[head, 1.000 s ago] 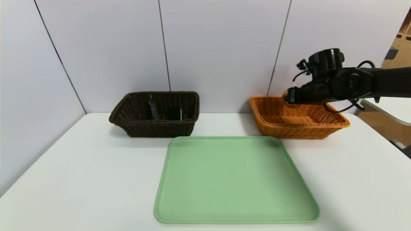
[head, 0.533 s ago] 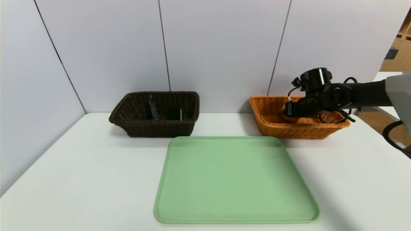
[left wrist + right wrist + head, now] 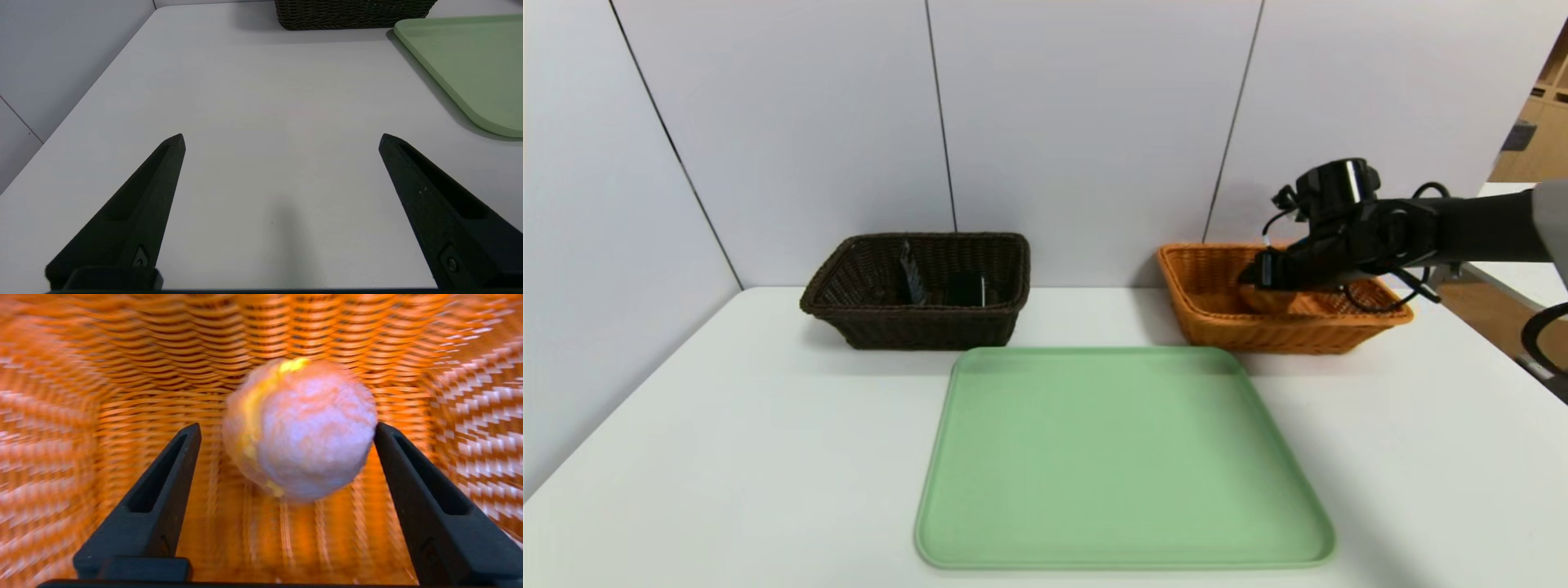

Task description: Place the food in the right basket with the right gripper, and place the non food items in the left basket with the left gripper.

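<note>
As its fingers stand apart, the right gripper (image 3: 288, 426) has the round bun (image 3: 302, 428) between them, inside the orange basket (image 3: 1201, 322).

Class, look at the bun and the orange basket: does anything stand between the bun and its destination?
Nothing visible does. The bun is already inside the orange basket, between the open fingers of the right gripper.
</note>
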